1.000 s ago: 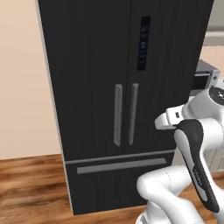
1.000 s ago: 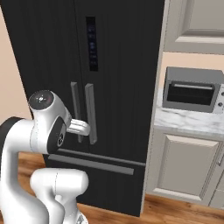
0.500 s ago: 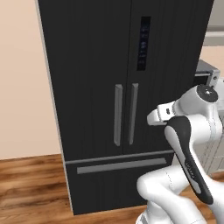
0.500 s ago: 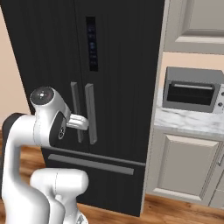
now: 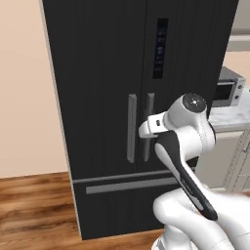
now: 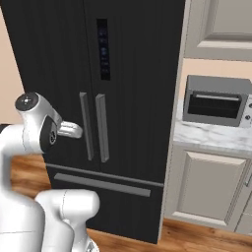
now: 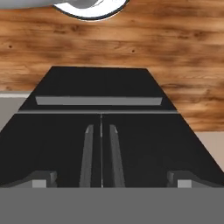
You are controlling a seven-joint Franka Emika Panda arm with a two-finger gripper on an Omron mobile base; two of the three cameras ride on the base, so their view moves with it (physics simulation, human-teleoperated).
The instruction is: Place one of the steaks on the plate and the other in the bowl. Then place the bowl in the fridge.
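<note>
black fridge (image 5: 107, 97) stands shut in the left base view, arm raised before its handles. right base view: microwave (image 6: 214, 101) on the counter beside it. hand view: claw (image 7: 109, 178) spread wide, facing both handles.

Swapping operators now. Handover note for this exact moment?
Claw: open, holding nothing, aimed at the two grey vertical handles of the tall black French-door fridge.
Fridge: both doors and the grey bar-handled bottom drawer shut.
Steaks, plate, bowl: nothing to report from these views, so their steps can't be confirmed.
Left: open a fridge door, put the bowl inside.
</note>
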